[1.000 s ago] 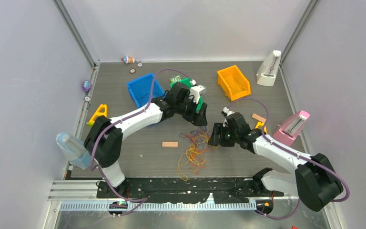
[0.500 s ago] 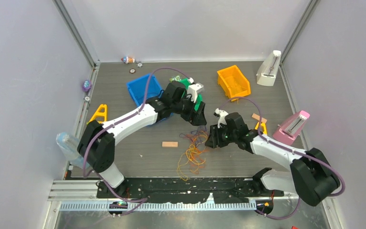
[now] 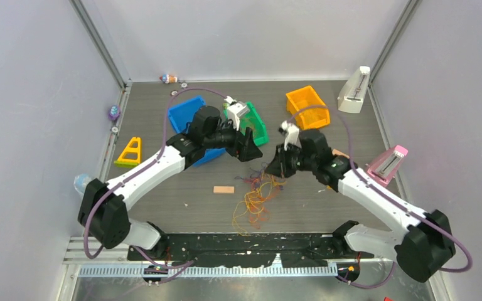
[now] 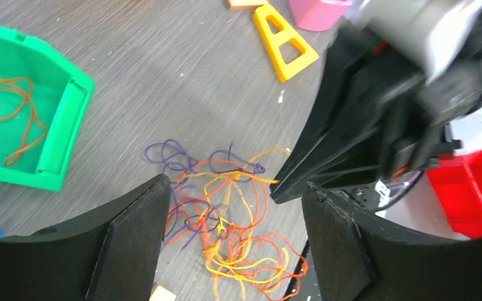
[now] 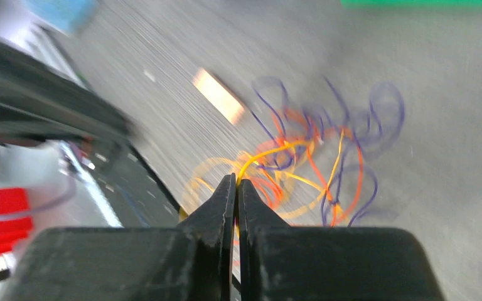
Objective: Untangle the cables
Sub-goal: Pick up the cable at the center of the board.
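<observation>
The cables (image 3: 256,195) lie as a loose tangle of orange, yellow and purple strands on the grey table, in front of both arms. My right gripper (image 5: 236,182) is shut on a yellow strand (image 5: 270,150) that runs from its tips into the tangle (image 5: 317,157). In the top view it (image 3: 270,172) hangs over the tangle's far edge. My left gripper (image 4: 235,188) is open, held above the cables (image 4: 232,216) with nothing between its fingers. It (image 3: 251,155) sits just left of the right gripper. One orange cable (image 4: 6,106) lies in the green bin (image 4: 56,150).
A green bin (image 3: 257,127), a blue bin (image 3: 185,115) and an orange bin (image 3: 307,108) stand at the back. A small wooden block (image 3: 223,189) lies left of the tangle. A yellow triangle (image 3: 130,152) is at far left. White (image 3: 354,89) and pink (image 3: 386,164) metronomes stand at right.
My right gripper has shut on a yellow strand and moved up and away from the table's near edge. The left arm rose, uncovering more of the green bin.
</observation>
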`<state>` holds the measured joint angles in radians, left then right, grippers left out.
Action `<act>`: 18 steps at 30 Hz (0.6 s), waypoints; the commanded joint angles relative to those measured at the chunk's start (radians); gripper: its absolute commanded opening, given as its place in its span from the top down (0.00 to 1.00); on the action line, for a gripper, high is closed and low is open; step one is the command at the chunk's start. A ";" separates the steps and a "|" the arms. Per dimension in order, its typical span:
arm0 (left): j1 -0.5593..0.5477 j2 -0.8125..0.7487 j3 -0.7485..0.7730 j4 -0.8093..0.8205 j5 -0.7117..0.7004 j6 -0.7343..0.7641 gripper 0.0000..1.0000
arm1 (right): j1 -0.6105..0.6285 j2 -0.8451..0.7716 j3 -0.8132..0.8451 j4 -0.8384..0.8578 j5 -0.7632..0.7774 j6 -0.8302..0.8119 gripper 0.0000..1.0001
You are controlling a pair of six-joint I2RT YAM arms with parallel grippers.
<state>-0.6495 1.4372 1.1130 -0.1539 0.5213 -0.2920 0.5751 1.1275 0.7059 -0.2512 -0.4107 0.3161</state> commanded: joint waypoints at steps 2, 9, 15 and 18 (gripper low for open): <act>0.021 -0.188 -0.098 0.289 0.138 -0.082 0.21 | 0.002 -0.102 0.379 -0.067 -0.114 0.047 0.95; 0.022 -0.298 -0.137 0.429 0.184 -0.077 0.09 | -0.002 -0.054 0.677 -0.003 -0.176 0.190 0.95; 0.017 -0.193 -0.175 0.475 0.152 -0.094 0.11 | -0.007 0.001 0.719 0.228 -0.256 0.384 0.95; -0.001 -0.115 -0.240 0.575 0.137 -0.129 0.14 | -0.016 0.030 0.765 0.287 -0.255 0.420 0.95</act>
<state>-0.6334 1.2259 0.9531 0.3050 0.6762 -0.3767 0.5720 1.1172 1.3979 -0.1009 -0.6235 0.6174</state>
